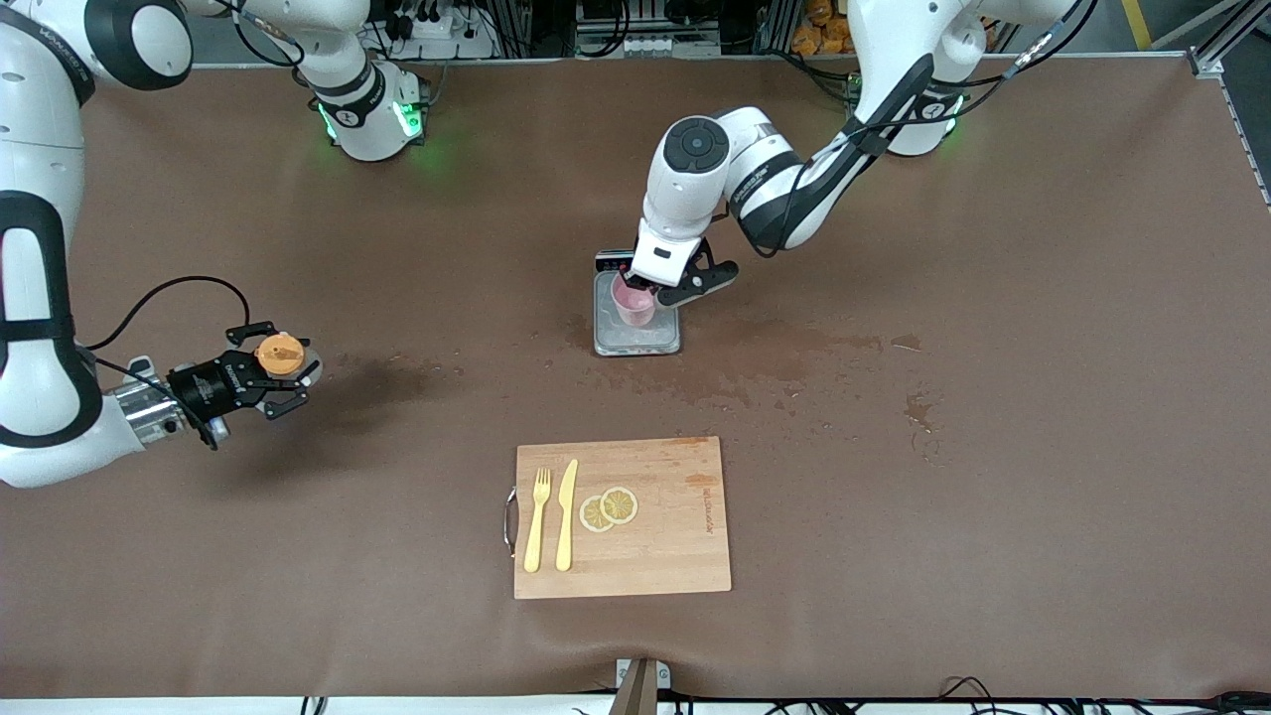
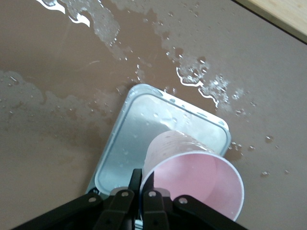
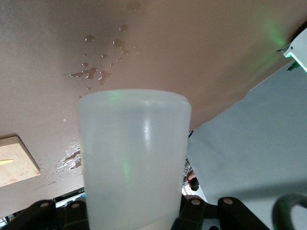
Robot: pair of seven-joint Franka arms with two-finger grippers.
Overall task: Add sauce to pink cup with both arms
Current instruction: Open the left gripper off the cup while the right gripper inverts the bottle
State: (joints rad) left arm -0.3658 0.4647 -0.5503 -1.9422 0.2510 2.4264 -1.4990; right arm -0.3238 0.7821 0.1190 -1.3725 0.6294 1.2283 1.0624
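The pink cup (image 1: 634,304) stands on the steel scale plate (image 1: 637,341) in the middle of the table. My left gripper (image 1: 638,289) is shut on the cup's rim. In the left wrist view the two fingers (image 2: 135,181) pinch the wall of the cup (image 2: 196,178), one inside and one outside, over the plate (image 2: 144,134). My right gripper (image 1: 279,369) is shut on the sauce (image 1: 281,355), held in the air over the right arm's end of the table. Its orange cap shows from above. The whitish body of the sauce (image 3: 135,163) stands in the middle of the right wrist view, with the right gripper's black fingers showing along the bottom edge.
A wooden cutting board (image 1: 655,556) lies nearer the front camera, with a yellow fork (image 1: 537,519), a yellow knife (image 1: 566,514) and two lemon slices (image 1: 609,508) on it. Wet patches (image 1: 794,348) spread over the brown mat beside the scale.
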